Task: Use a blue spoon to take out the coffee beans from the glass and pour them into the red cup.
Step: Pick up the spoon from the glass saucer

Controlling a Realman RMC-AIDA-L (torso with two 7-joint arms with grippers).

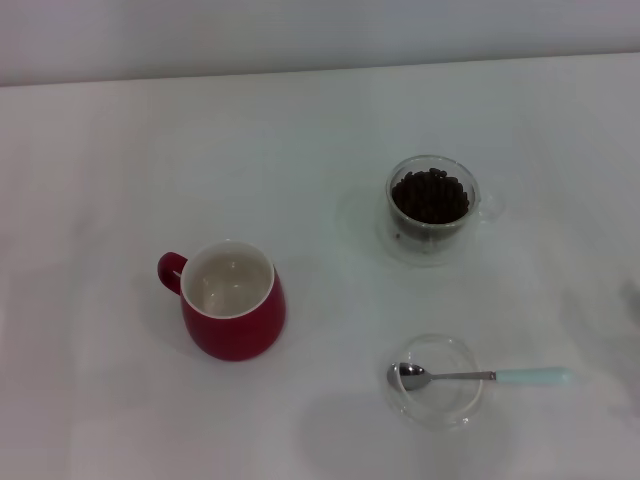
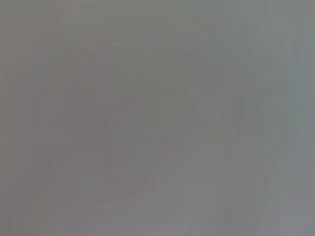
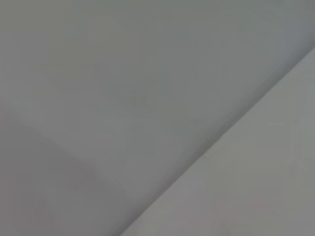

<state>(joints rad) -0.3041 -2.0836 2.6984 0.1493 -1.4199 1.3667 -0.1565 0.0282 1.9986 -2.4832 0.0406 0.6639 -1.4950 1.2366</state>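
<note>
The white table (image 1: 120,130) is seen in the head view with neither gripper in sight; both wrist views show only blank grey surface, so whether either tool's fingers are apart or together cannot be told.

The red cup (image 1: 234,302) stands at about eight o'clock from the table's middle, upright, its white inside bare, handle toward ten o'clock. The glass (image 1: 432,205), at about two o'clock, is filled nearly to the rim with coffee beans (image 1: 431,196). At five o'clock a shallow clear dish (image 1: 437,382) carries the bowl of the blue spoon (image 1: 480,376), whose pale handle overhangs toward three o'clock.

Nothing has been scooped yet. A slip is judged likely at the thin handle, and the dish could be dragged along. Beans could be spilled over the long crossing to the cup.
</note>
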